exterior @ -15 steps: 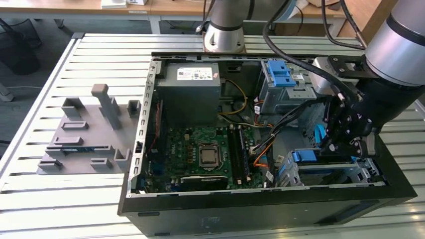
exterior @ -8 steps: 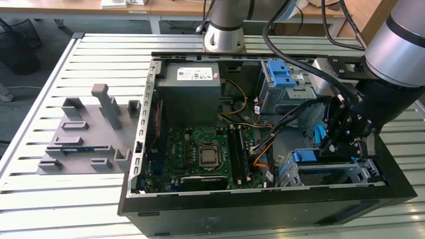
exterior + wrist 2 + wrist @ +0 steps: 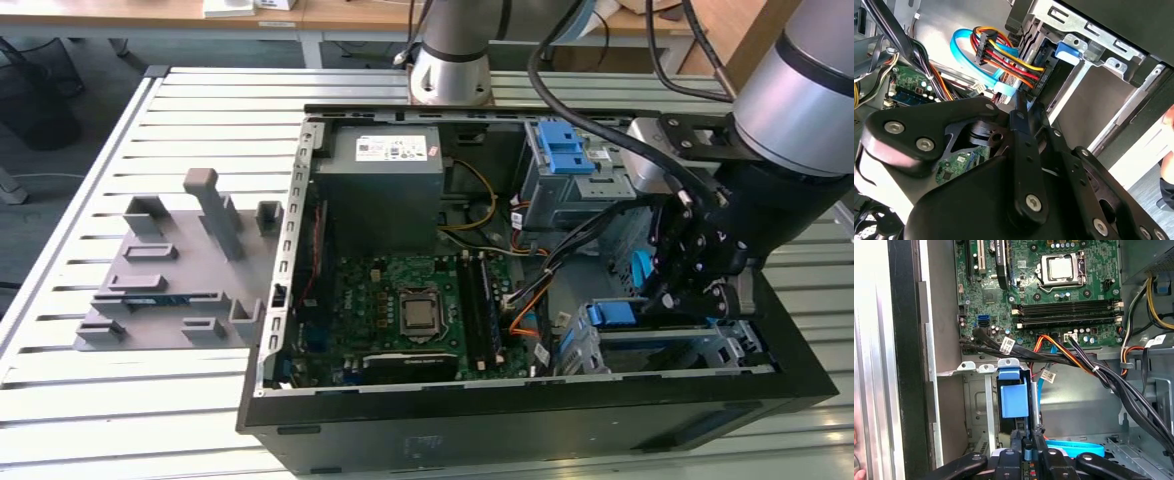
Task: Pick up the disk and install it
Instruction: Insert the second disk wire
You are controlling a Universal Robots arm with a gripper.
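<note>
Gripper (image 3: 687, 285) is low inside the case (image 3: 441, 440) at the exterior view's right, over the lower drive cage (image 3: 667, 350); in the first wrist view its fingers (image 3: 1026, 440) sit pressed close on a thin dark edge just below a blue tab (image 3: 1014, 395), so it looks pinched on the disk (image 3: 1015, 405), w/ the disk standing on edge in the cage mouth, partly in. That is a judgement: the silver body isn't visible, only blue carrier and dark edge. Risks from here: the cable bundle (image 3: 1079, 365) runs right beside the slot, so a skewed push could snag it or trap a lead btwn carrier and cage wall; a tilted carrier could jam on the rails; a thin pinch may slip under force. The second wrist view gives what the others lack: the SATA/power plugs (image 3: 1004, 60) w/ red, yellow, orange wires and a blue cable (image 3: 966, 50) hanging near the cage. The exterior view alone gives the whole layout: PSU (image 3: 380, 165), board (image 3: 400, 300), upper cage w/ blue latch (image 3: 561, 150), grey fixture (image 3: 174, 270) on the table (image 3: 80, 400)
</note>
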